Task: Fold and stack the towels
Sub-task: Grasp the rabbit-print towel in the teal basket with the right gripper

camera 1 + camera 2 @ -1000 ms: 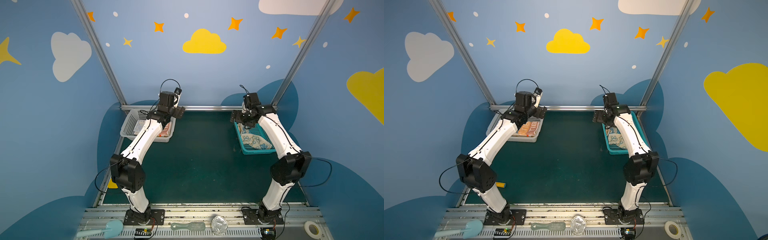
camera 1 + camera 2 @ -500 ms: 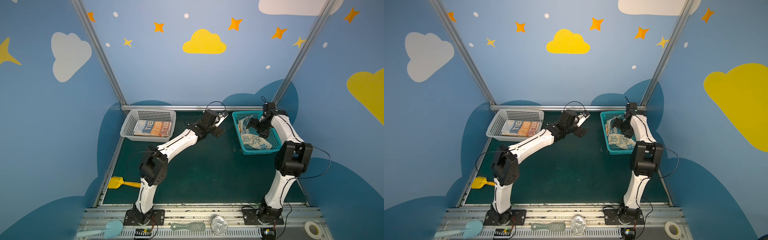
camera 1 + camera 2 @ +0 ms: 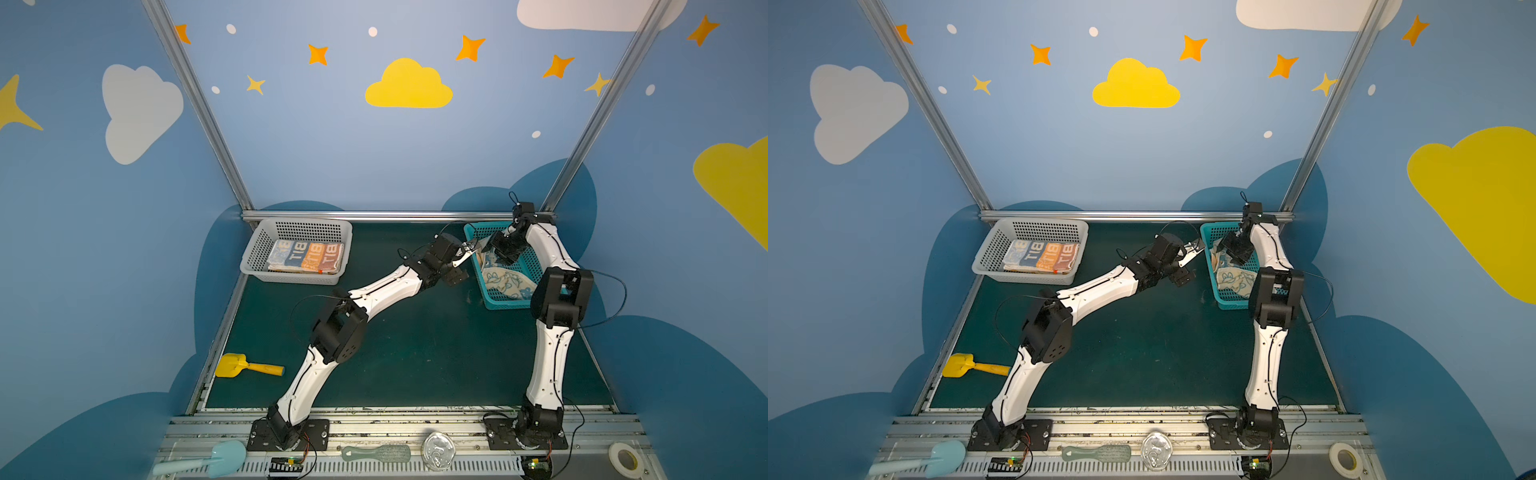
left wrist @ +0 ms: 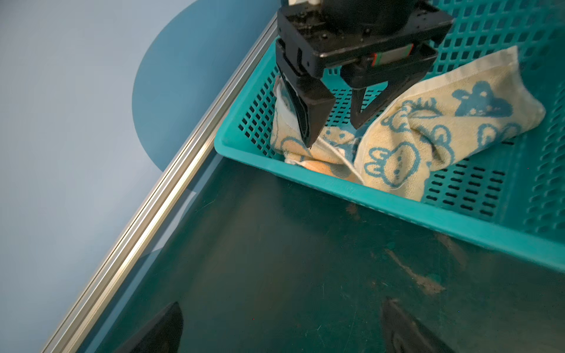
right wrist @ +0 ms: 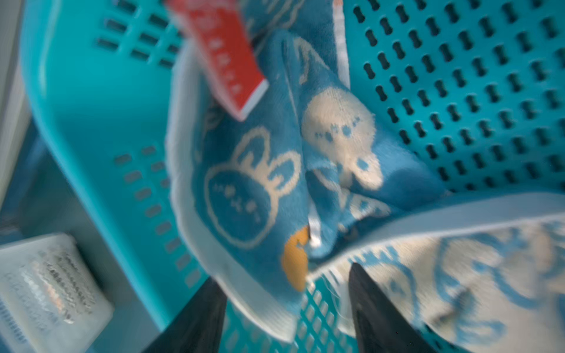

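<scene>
A crumpled blue-and-cream bunny towel lies in the teal basket. My right gripper reaches down into that basket. In the right wrist view its jaws stand half apart, with the towel's white hem between them, not pinched. The left wrist view shows the same gripper over the towel. My left gripper hangs open and empty above the mat, just outside the basket's rim. Folded towels with lettering on top lie stacked in the white basket.
A yellow toy shovel lies at the mat's left edge. On the front rail are a light blue scoop, a green brush, a can lid and a tape roll. A red tag hangs on the towel.
My left arm has swung from the white basket across to the teal basket's side. My right gripper has dropped into the teal basket and its jaws have narrowed around the towel's edge.
</scene>
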You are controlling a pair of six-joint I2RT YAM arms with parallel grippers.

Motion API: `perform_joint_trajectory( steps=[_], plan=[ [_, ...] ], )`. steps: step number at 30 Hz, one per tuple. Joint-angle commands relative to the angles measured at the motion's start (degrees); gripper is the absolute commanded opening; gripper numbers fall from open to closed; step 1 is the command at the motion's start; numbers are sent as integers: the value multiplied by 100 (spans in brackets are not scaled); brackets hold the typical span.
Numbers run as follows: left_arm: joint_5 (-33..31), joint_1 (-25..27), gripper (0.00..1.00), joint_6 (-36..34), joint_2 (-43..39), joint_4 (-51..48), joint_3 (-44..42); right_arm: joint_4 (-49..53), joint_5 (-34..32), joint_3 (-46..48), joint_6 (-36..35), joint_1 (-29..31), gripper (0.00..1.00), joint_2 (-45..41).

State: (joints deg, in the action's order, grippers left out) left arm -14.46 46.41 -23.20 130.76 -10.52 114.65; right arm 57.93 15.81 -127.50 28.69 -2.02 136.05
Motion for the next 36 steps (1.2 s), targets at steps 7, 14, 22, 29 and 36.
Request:
perform_joint_trajectory(
  steps=[7,14,22,29,36],
  plan=[
    [-821,-27,99,-147,-152,-334,203,455,188,-592,-133,110,0,-120],
    [-903,-31,99,545,-935,-1658,332,810,-83,-294,-298,520,0,-1329],
    [-1425,-175,99,2242,-2824,-2138,-1235,579,-329,-151,-750,1819,0,-2739],
    [-799,-826,99,3764,-5303,-1740,-3867,-90,-1122,-128,-419,3479,0,-3273],
    [-754,-949,99,3952,-6565,-1711,-4920,-145,-1552,-164,-245,4362,0,-2982]
  ],
)
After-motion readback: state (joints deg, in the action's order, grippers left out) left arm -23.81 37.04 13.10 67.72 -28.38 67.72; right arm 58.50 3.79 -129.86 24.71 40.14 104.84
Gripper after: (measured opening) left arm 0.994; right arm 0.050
